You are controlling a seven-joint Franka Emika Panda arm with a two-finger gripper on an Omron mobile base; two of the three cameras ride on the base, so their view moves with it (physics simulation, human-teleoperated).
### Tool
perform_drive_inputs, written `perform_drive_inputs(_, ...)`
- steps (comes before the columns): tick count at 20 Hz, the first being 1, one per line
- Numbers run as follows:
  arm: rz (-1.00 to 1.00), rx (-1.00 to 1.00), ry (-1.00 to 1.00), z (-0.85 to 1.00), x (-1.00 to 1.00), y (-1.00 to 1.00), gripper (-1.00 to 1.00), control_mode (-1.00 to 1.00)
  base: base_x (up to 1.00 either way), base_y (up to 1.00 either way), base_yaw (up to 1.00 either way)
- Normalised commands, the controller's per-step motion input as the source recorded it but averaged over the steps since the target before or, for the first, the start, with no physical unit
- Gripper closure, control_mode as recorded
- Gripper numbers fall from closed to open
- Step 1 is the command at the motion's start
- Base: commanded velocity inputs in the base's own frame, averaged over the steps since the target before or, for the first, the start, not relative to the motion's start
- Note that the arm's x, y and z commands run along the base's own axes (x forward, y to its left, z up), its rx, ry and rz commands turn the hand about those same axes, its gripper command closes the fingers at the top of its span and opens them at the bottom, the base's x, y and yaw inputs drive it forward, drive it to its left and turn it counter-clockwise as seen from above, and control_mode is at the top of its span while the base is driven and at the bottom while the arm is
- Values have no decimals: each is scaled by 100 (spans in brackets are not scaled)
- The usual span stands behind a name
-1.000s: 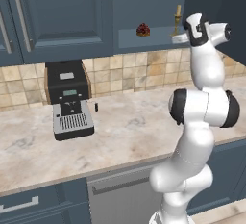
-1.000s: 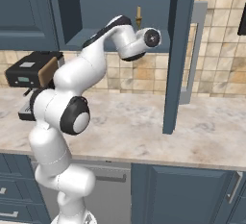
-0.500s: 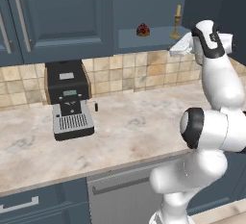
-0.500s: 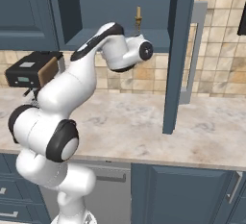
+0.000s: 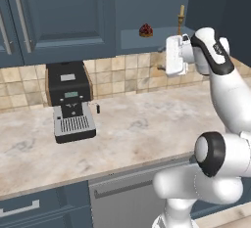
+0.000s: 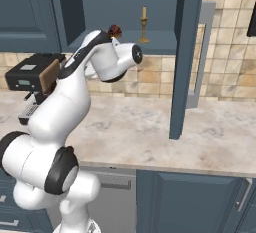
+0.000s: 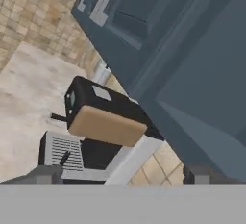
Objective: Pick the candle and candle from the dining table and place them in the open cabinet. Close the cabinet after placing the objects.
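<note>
The white arm (image 6: 55, 127) rises close to the cameras, bends up over the counter and ends high by the wall. Its gripper (image 5: 162, 67) sits just under the open cabinet's shelf, and it holds nothing. Its two fingers (image 7: 45, 172) are spread wide apart, with only air between them.

Under the arm lies the beige stone counter (image 5: 132, 129), with blue-grey fronts below it (one has a short silver handle). On the counter, off to the arm's left, stands a black coffee machine (image 5: 71, 100) with a silver tray at its foot. In the hand view the same machine looks tipped over, because the hand is rolled to one side.

Behind the counter is a wall of tan tiles (image 6: 150, 79). Above the tiles hangs the dark blue-grey cabinet (image 6: 120, 7), and it is open. Its door (image 6: 185, 57) swings out toward the cameras, with a long silver bar handle (image 6: 200, 57) on it.

On the cabinet shelf stands the thin cream candle (image 6: 144, 25) on its brass stick, upright. A small dark red lump (image 5: 145, 30) sits on the same shelf, a bit apart from the candle. The gripper is near them, but lower, and touches neither.
</note>
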Motion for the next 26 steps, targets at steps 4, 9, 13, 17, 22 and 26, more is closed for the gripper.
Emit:
perform_drive_inputs(4,46,-44,-26,-11,-83,31,-100,-100,0,0,0)
perform_drive_inputs(9,44,-44,-22,-34,-58,6,-100,-100,0,0,0)
perform_drive_inputs(13,44,-45,-24,-60,-62,5,-100,-100,0,0,0)
perform_drive_inputs(17,39,-46,-24,-75,-39,10,-100,-100,0,0,0)
perform_drive_inputs(22,27,-42,-23,-74,-19,8,-100,-100,0,0,0)
perform_drive_inputs(26,20,-33,-19,-75,-11,4,-100,-100,0,0,0)
